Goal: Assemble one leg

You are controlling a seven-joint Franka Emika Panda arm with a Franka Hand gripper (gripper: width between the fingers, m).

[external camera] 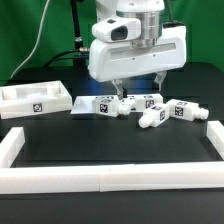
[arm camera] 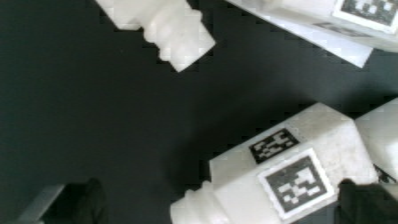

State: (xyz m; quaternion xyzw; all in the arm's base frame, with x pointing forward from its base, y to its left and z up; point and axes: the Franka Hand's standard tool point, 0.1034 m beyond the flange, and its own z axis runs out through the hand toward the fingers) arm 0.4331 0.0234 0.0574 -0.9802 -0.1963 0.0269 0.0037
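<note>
Several small white legs with black-and-white tags lie in a row on the black table. My gripper [external camera: 140,92] hangs open just above one leg [external camera: 141,103] in the middle of the row. In the wrist view this leg [arm camera: 285,170] lies tilted between my two dark fingers [arm camera: 64,206], nearer the other finger, and my gripper [arm camera: 222,207] holds nothing. Another leg [external camera: 108,105] lies to the exterior view's left and shows in the wrist view [arm camera: 169,35]. One more leg lies to the right, and one behind.
A large flat white square panel [external camera: 35,98] with a raised rim lies at the exterior view's left. The marker board [external camera: 82,104] lies behind the legs and shows in the wrist view [arm camera: 338,30]. Long white border rails [external camera: 100,181] frame the table's front and sides.
</note>
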